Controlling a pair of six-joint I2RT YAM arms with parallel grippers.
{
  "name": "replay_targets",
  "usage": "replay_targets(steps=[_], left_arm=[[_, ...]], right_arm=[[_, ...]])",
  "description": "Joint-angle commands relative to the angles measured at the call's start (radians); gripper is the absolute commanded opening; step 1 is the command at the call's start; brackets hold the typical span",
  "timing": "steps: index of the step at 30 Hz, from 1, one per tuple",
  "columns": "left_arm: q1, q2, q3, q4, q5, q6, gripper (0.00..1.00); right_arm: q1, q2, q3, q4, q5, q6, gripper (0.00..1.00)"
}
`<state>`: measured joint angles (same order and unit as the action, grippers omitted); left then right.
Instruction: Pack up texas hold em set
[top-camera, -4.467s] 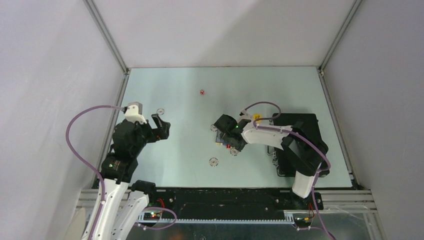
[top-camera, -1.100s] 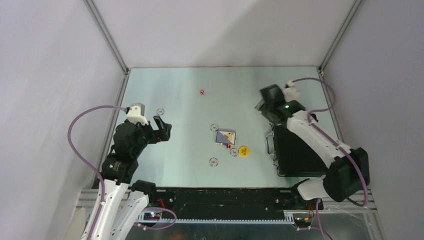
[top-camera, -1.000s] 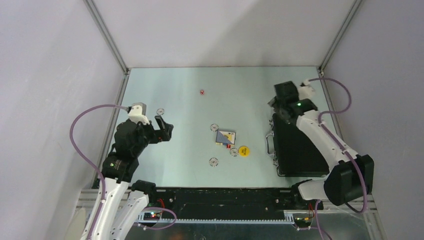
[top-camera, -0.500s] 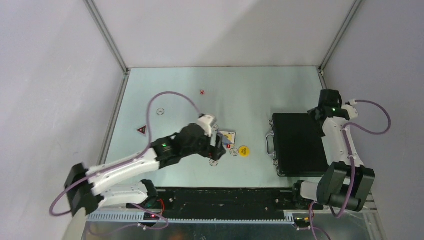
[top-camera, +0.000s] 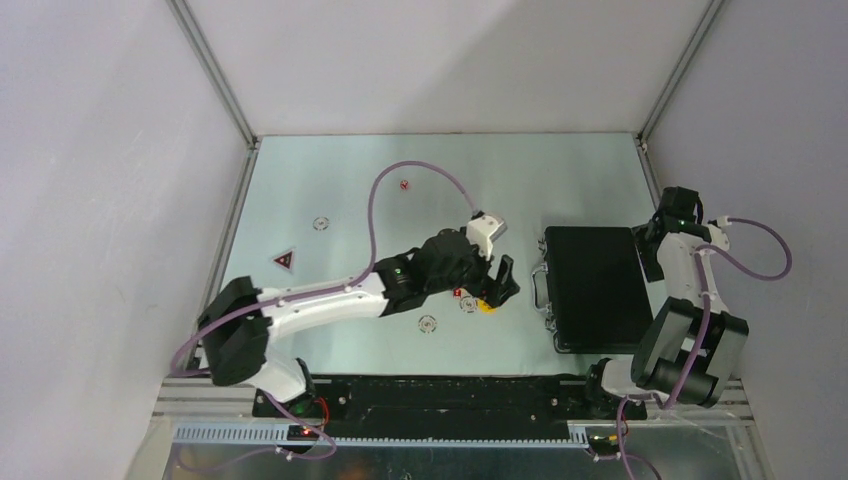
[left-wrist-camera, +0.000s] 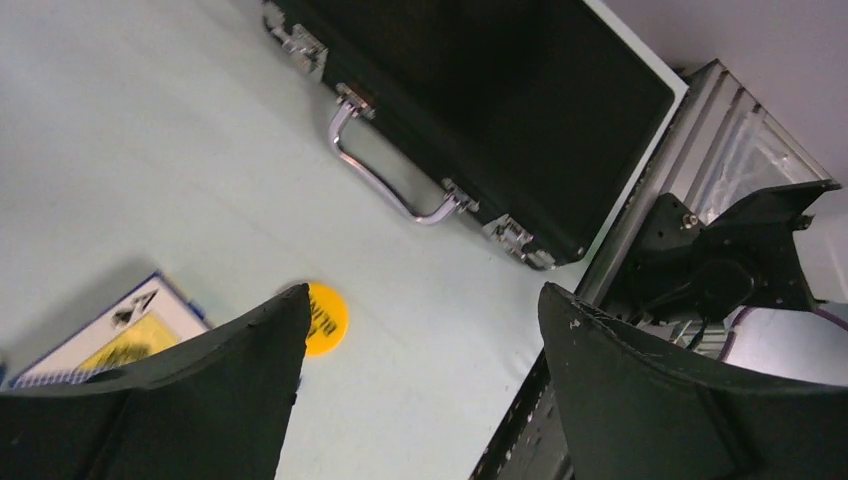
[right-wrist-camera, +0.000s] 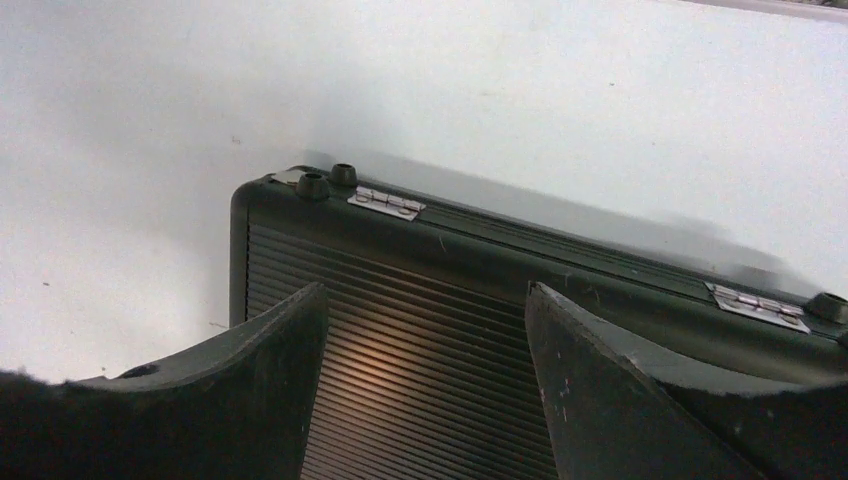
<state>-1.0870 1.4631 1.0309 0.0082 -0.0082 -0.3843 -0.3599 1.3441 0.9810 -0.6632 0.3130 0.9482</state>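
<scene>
Briefcase (top-camera: 595, 288) lies flat and closed near the right edge of the table (top-camera: 350, 180), so its interior is hidden. Its long axis runs from near edge to far edge. The silver handle (left-wrist-camera: 390, 185) and latches (left-wrist-camera: 300, 45) face left toward the table centre, and the hinges (right-wrist-camera: 385, 202) face the right edge. Left gripper (left-wrist-camera: 420, 300) hovers with jaws apart above the yellow disc (left-wrist-camera: 322, 318), beside the card deck (left-wrist-camera: 120, 335). Right gripper (right-wrist-camera: 425, 290) hangs with jaws apart over the hinge side, gripping nothing.

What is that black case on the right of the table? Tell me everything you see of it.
The black rectangular briefcase lies flat and shut on the pale table. Its lid looks ribbed. A silver handle and silver latches sit on the edge facing the centre, silver hinges on the opposite edge.
</scene>
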Motion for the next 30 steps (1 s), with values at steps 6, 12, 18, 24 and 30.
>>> replay_targets(steps=[6, 12, 18, 24, 30], left_arm=[[-0.008, 0.21, 0.109, 0.17, 0.145, 0.089, 0.86], [-0.008, 0.31, 0.136, 0.209, 0.2, 0.101, 0.83], [-0.012, 0.403, 0.155, 0.237, 0.264, 0.093, 0.81], [-0.031, 0.487, 0.208, 0.237, 0.27, 0.101, 0.8], [-0.031, 0.558, 0.276, 0.231, 0.267, 0.084, 0.8]], right_arm=[[-0.03, 0.129, -0.002, 0.131, -0.06, 0.041, 0.76], [-0.035, 0.188, -0.003, 0.192, -0.089, 0.029, 0.75], [-0.035, 0.257, 0.016, 0.222, -0.129, 0.003, 0.75], [-0.025, 0.313, 0.03, 0.25, -0.206, -0.017, 0.73], [0.044, 0.347, 0.054, 0.266, -0.238, -0.021, 0.72]])
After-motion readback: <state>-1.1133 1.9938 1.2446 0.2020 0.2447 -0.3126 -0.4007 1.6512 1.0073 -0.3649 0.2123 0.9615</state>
